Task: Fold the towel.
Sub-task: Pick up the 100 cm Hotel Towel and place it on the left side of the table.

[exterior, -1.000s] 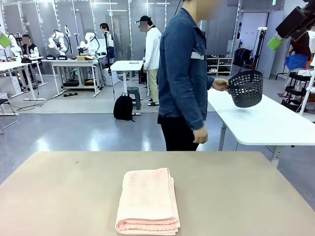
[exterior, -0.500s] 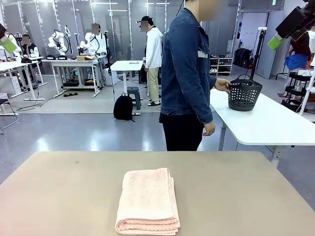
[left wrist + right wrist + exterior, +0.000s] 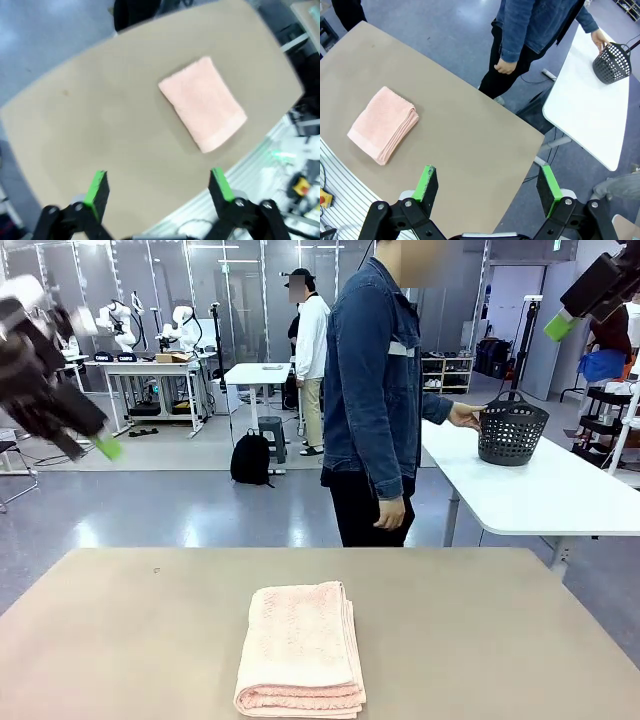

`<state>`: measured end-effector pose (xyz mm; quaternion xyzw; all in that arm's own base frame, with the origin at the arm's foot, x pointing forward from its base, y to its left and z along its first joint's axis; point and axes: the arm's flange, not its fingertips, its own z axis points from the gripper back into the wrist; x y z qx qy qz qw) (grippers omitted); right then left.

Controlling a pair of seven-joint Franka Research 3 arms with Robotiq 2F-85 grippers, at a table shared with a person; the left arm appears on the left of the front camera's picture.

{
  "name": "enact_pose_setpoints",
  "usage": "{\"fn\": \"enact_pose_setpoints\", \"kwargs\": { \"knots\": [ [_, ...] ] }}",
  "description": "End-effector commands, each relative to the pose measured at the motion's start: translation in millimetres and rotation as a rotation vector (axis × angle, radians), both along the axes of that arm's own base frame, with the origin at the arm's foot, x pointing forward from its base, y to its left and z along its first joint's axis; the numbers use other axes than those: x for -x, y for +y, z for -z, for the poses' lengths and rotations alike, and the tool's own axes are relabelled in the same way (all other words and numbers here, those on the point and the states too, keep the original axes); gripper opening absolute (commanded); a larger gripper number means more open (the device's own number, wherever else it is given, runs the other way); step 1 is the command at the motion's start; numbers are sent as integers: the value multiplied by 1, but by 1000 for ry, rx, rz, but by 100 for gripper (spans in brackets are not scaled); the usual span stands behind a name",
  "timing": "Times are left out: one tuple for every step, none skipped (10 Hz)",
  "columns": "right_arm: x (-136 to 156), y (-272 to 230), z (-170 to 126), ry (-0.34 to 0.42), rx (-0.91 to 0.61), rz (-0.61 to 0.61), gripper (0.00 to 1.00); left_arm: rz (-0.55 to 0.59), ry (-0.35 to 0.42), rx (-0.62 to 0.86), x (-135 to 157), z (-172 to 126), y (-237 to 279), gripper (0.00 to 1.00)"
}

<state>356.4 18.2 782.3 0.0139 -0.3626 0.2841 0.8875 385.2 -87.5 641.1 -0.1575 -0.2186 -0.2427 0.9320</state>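
1. The towel (image 3: pixel 300 647) lies folded in a neat stack on my bench (image 3: pixel 500 640), at its near middle, unmoved over the last second.
2. My left hand (image 3: pixel 60 410) has swung into sight, blurred, high and left of the towel, fingers spread, empty.
3. My right hand (image 3: pixel 485 187) hangs high right of the towel, released.
4. The person has set the basket (image 3: pixel 512 430) on the far table beyond the towel; folding looks complete.

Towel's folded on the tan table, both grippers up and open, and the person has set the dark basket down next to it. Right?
Not quite: the basket sits on the white table behind, under the person's hand, as the front view shows. The towel is folded; left gripper and right gripper are open.
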Motion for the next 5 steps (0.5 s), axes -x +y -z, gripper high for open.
{"fn": "enact_pose_setpoints", "kwargs": {
  "knots": [
    [0, -1, 0, 2, -2, 5, 100, -14, 54, 142, -7, 61, -25, 100],
    [0, -1, 0, 2, -2, 5, 100, -10, 90, 191, -13, 94, -40, 100],
    [0, -1, 0, 2, -2, 5, 100, -32, 135, 230, -21, 131, -56, 100],
    [0, -1, 0, 2, -2, 5, 100, -37, 163, 263, -24, 156, -65, 100],
    [0, -1, 0, 2, -2, 5, 100, -52, 197, 313, -29, 183, -73, 100]
  ]
}}
